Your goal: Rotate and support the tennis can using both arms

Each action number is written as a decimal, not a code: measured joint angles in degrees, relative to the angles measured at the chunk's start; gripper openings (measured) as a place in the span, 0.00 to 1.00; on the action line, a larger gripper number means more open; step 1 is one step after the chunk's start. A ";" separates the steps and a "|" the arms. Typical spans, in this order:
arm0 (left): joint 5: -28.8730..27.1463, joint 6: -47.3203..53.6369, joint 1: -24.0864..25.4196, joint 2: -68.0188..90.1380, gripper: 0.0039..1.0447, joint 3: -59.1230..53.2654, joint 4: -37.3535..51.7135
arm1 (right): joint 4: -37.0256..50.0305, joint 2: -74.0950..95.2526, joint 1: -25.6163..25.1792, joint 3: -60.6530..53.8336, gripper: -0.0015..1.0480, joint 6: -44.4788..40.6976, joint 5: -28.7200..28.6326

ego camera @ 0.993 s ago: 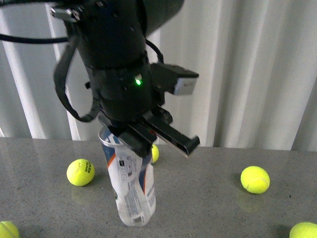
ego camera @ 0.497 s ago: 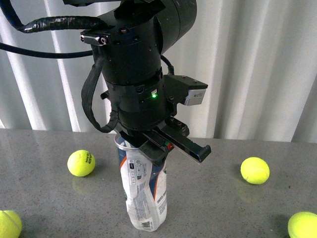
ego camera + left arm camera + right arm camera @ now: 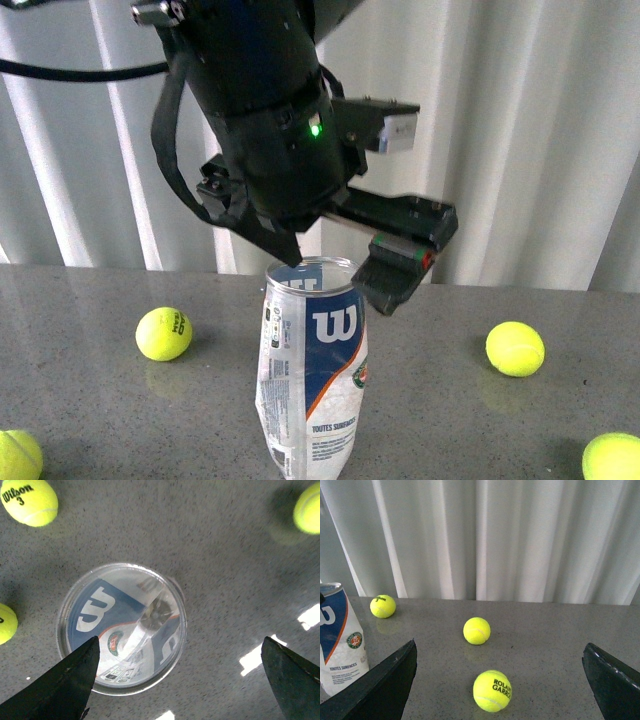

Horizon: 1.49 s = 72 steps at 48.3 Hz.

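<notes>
The tennis can point(image 3: 315, 370) stands upright on the grey table, open silver rim up, with its navy "W" label facing the front camera. My left arm hangs over it, and the left gripper point(image 3: 345, 265) is open just above the rim. From the left wrist view I look straight down into the can point(image 3: 122, 630); the left gripper point(image 3: 179, 647) spreads wider than the can, one finger over the rim's edge and the other well off to the side. The right gripper point(image 3: 499, 650) is open and low over the table, with the can point(image 3: 340, 640) off to one side. Nothing is held.
Yellow tennis balls lie around the can: one to its left point(image 3: 164, 333), one to its right point(image 3: 515, 348), and two at the front corners point(image 3: 18, 455) point(image 3: 612, 458). A ball point(image 3: 492, 690) lies beyond the right fingers. White curtains point(image 3: 520, 130) close the back.
The left gripper has lifted from around the can's top to just above its rim. The can has turned so the "W" now faces front, and it stands a little further right.
</notes>
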 joint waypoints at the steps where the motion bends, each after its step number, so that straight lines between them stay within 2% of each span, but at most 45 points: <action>1: 0.61 -0.61 0.15 -0.68 0.94 -0.26 0.44 | 0.00 0.00 0.00 0.00 0.93 0.00 0.00; 7: 3.54 -9.38 1.75 -5.99 0.94 -4.48 5.40 | 0.00 0.00 0.00 0.00 0.93 0.00 0.00; 13: 1.22 -20.00 3.41 -9.88 0.94 -9.60 12.09 | 0.00 0.00 0.00 0.00 0.93 0.00 0.00; 24: 0.00 -23.45 3.65 -10.27 0.94 -10.60 13.07 | 0.00 0.00 0.00 0.00 0.93 0.00 0.00; 27: -10.05 -20.55 3.23 -12.85 0.86 -17.31 26.95 | 0.00 0.00 0.00 0.00 0.93 0.00 0.00; 29: -18.05 -17.42 3.30 -15.43 0.79 -24.46 39.91 | 0.00 0.00 0.00 0.00 0.93 0.00 0.00; 31: -23.04 -15.15 3.85 -18.25 0.72 -31.78 52.65 | 0.00 0.00 0.00 0.00 0.93 0.00 -0.02; 32: -23.61 -14.51 4.04 -18.91 0.70 -33.46 55.58 | 0.00 0.00 0.00 0.00 0.93 0.00 0.00; 34: -24.55 -13.05 5.64 -22.38 0.62 -41.46 67.93 | 0.00 0.00 0.00 0.00 0.93 0.00 0.13; 38: -23.65 -11.80 8.22 -27.23 0.50 -50.36 78.99 | 0.00 0.00 0.00 0.00 0.93 0.00 0.07; 41: -22.40 -11.34 10.34 -30.73 0.40 -56.22 83.58 | 0.00 0.00 0.00 0.00 0.93 0.00 -0.04; 46: -18.84 -10.97 14.12 -36.50 0.15 -66.71 86.62 | 0.00 0.00 0.00 0.00 0.93 0.00 0.00; 50: -16.22 -10.82 15.67 -39.76 0.03 -71.54 87.49 | 0.00 0.00 0.00 0.00 0.93 0.00 0.02; 60: -12.72 -10.40 20.31 -48.35 0.03 -80.30 88.06 | 0.00 0.00 0.00 0.00 0.93 0.00 0.00; 72: -9.05 -10.38 23.65 -57.86 0.03 -86.79 85.07 | 0.00 0.00 0.00 0.00 0.93 0.00 0.00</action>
